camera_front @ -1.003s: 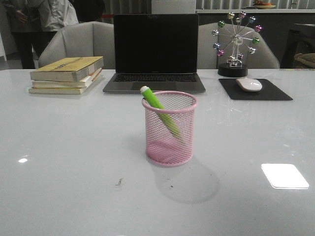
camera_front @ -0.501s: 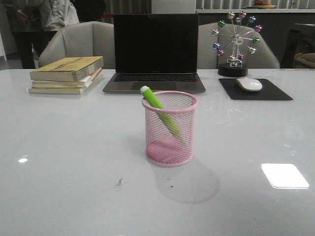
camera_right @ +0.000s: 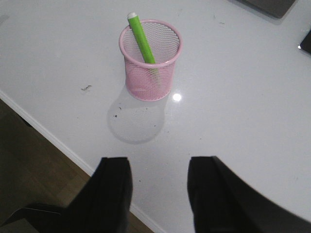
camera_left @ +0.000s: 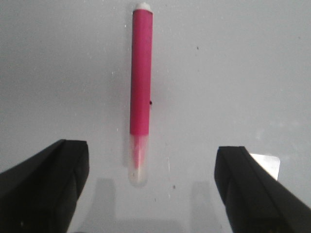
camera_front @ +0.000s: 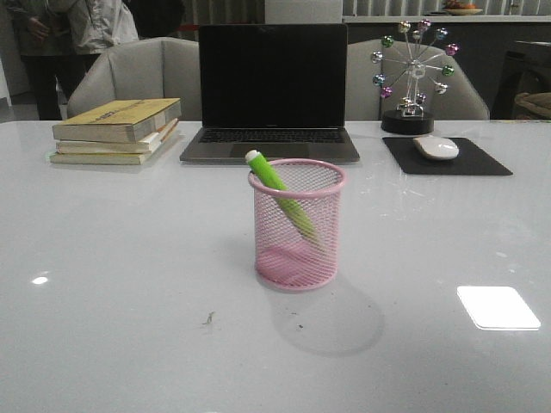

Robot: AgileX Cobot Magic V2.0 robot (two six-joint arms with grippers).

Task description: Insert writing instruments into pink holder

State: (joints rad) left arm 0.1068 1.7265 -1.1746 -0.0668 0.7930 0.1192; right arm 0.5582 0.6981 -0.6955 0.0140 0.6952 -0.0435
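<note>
pink pen flat on white table under wide-open left gripper, light, stiff, slick, best pinched mid-barrel; green pen leaning in pink cup; right gripper apart, empty.

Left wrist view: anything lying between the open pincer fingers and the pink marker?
Nothing but bare white table. The pink marker lies flat between the spread fingers of the left pincer, untouched, its clear end nearest the pincer.

Bare counter rings the pink holder — along the far edge stand books, laptop and mouse — green marker leaning inside.
</note>
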